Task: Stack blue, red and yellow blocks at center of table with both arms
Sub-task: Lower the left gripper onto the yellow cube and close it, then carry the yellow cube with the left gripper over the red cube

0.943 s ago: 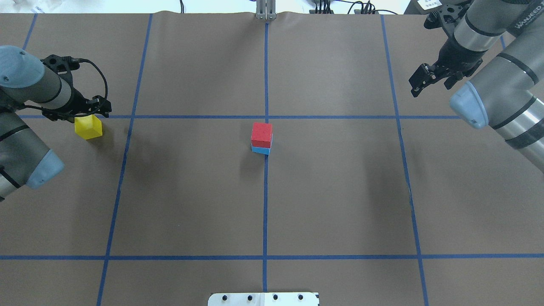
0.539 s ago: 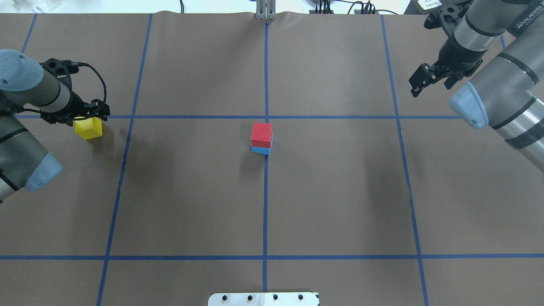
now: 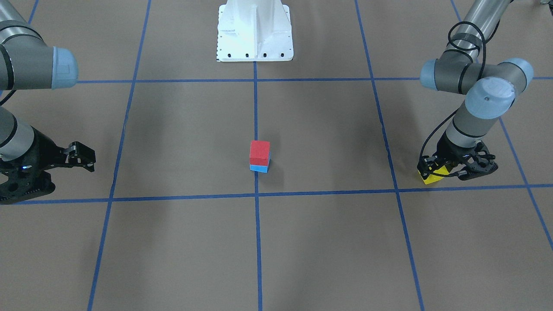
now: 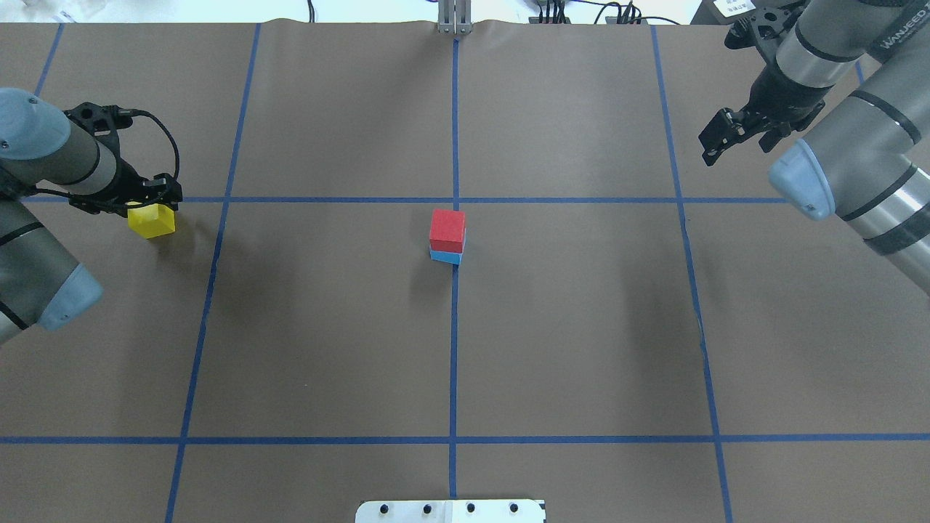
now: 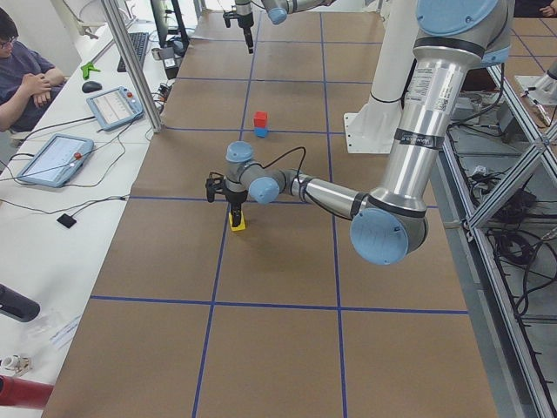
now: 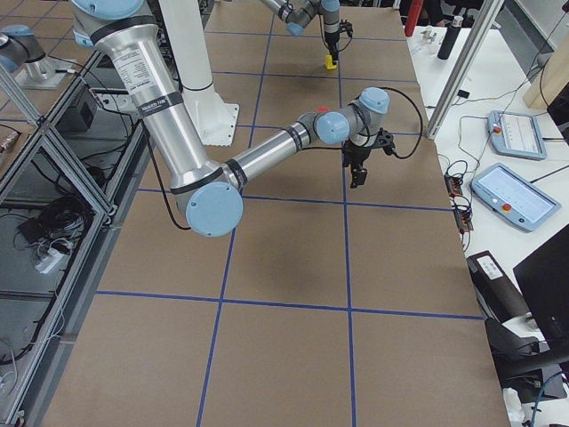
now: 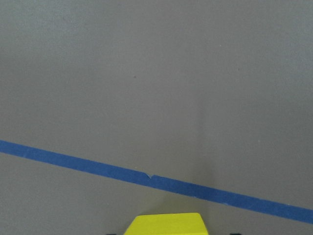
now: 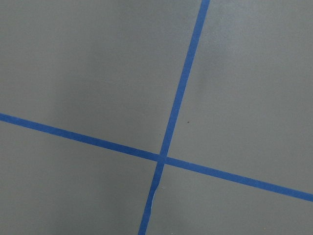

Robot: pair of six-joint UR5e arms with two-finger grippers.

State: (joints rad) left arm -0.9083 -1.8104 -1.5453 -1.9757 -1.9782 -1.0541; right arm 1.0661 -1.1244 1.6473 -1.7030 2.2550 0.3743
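A red block (image 4: 447, 227) sits on a blue block (image 4: 445, 256) at the table's centre; the stack also shows in the front view, red block (image 3: 259, 150) over blue block (image 3: 259, 168). A yellow block (image 4: 152, 221) lies at the far left, also seen in the front view (image 3: 430, 178) and at the bottom edge of the left wrist view (image 7: 165, 224). My left gripper (image 4: 149, 197) is open, low over the yellow block, fingers on either side of it. My right gripper (image 4: 734, 138) is open and empty, raised at the far right.
Blue tape lines (image 4: 454, 327) divide the brown table cover into squares. The white robot base plate (image 4: 450, 511) sits at the near edge. Operators' tablets (image 5: 57, 157) lie on a side bench beyond the far edge.
My left gripper has come down and slightly left over the yellow block, covering more of its top. The right arm and the red-on-blue stack have not moved.
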